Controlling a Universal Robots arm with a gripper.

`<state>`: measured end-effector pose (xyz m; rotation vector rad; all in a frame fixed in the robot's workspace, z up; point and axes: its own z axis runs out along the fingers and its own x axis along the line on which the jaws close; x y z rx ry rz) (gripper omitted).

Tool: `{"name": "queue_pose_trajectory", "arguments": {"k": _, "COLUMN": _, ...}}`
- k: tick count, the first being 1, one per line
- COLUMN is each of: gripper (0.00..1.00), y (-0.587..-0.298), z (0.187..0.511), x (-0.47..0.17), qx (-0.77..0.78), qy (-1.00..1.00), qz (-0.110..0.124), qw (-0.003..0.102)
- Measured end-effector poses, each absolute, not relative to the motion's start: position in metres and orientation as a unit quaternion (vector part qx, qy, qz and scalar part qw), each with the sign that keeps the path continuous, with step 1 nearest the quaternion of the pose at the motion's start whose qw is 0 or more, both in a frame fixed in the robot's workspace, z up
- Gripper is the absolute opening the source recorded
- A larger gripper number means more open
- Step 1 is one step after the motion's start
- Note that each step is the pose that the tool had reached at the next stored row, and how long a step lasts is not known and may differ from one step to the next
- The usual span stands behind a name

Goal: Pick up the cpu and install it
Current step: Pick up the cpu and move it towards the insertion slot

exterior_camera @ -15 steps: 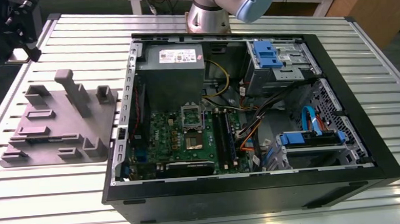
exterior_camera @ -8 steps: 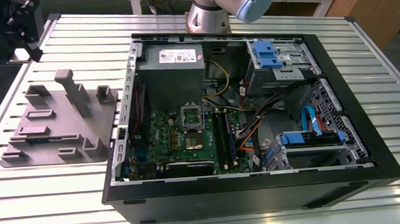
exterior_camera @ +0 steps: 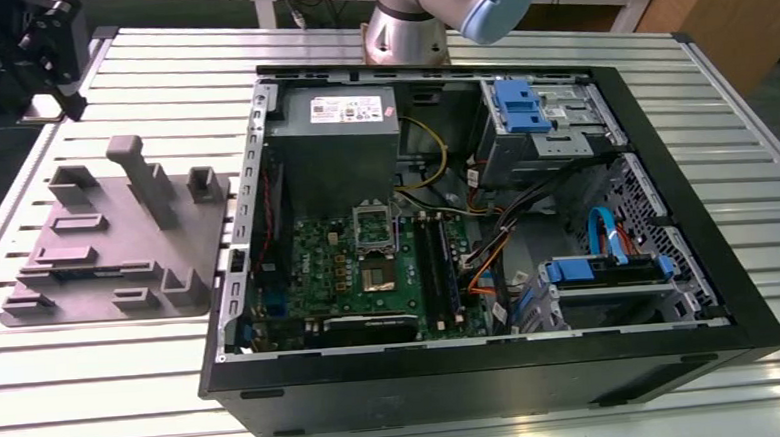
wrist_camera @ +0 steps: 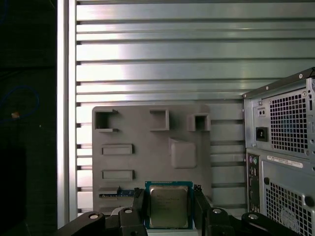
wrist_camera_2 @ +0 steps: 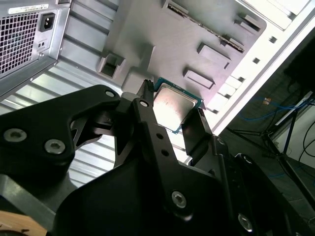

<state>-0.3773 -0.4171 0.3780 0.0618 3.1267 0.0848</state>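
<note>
Silver-topped cpu, light, rigid and fragile underneath, sits between the hand's fingers above the grey plate, apparently clenched by opposite edges, the soundest hold; contact cannot be fully confirmed.

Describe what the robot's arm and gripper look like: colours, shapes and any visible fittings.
In the exterior view, the arm is a silver-grey metal tube with a light blue rounded joint cap. In both wrist views, the gripper is matte black, with two narrow tapering fingers on angular linkage plates. Round silver screw heads and small holes dot the plates.
</note>
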Motion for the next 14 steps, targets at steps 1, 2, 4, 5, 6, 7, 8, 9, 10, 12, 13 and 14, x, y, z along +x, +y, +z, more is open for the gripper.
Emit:
{"name": "queue_pose_trajectory", "arguments": {"k": 1, "gripper": 0.47, "y": -0.4171, "z": 0.3779, "x": -0.3769, "qx": 0.02, "qy": 0.999, "qz": 0.027, "qw": 0.007}}
{"name": "queue_pose_trajectory", "arguments": {"k": 2, "gripper": 0.47, "y": -0.4171, "z": 0.378, "x": -0.3765, "qx": 0.02, "qy": 0.999, "qz": 0.027, "qw": 0.007}}
{"name": "queue_pose_trajectory", "arguments": {"k": 4, "gripper": 0.47, "y": -0.4171, "z": 0.3779, "x": -0.3758, "qx": 0.02, "qy": 0.999, "qz": 0.027, "qw": 0.007}}
{"name": "queue_pose_trajectory", "arguments": {"k": 5, "gripper": 0.47, "y": -0.417, "z": 0.378, "x": -0.3754, "qx": 0.02, "qy": 0.999, "qz": 0.027, "qw": 0.007}}
{"name": "queue_pose_trajectory", "arguments": {"k": 6, "gripper": 0.47, "y": -0.417, "z": 0.378, "x": -0.3751, "qx": 0.02, "qy": 0.999, "qz": 0.027, "qw": 0.007}}
{"name": "queue_pose_trajectory", "arguments": {"k": 7, "gripper": 0.47, "y": -0.417, "z": 0.3779, "x": -0.3747, "qx": 0.02, "qy": 0.999, "qz": 0.027, "qw": 0.007}}
{"name": "queue_pose_trajectory", "arguments": {"k": 8, "gripper": 0.47, "y": -0.4171, "z": 0.3779, "x": -0.3743, "qx": 0.02, "qy": 0.999, "qz": 0.027, "qw": 0.007}}
{"name": "queue_pose_trajectory", "arguments": {"k": 9, "gripper": 0.47, "y": -0.417, "z": 0.378, "x": -0.374, "qx": 0.02, "qy": 0.999, "qz": 0.027, "qw": 0.007}}
{"name": "queue_pose_trajectory", "arguments": {"k": 10, "gripper": 0.47, "y": -0.417, "z": 0.3779, "x": -0.3736, "qx": 0.02, "qy": 0.999, "qz": 0.027, "qw": 0.007}}
{"name": "queue_pose_trajectory", "arguments": {"k": 12, "gripper": 0.47, "y": -0.417, "z": 0.3779, "x": -0.3729, "qx": 0.02, "qy": 0.999, "qz": 0.027, "qw": 0.007}}
{"name": "queue_pose_trajectory", "arguments": {"k": 13, "gripper": 0.47, "y": -0.417, "z": 0.3779, "x": -0.3725, "qx": 0.02, "qy": 0.999, "qz": 0.027, "qw": 0.007}}
{"name": "queue_pose_trajectory", "arguments": {"k": 14, "gripper": 0.47, "y": -0.4171, "z": 0.378, "x": -0.3721, "qx": 0.02, "qy": 0.999, "qz": 0.027, "qw": 0.007}}
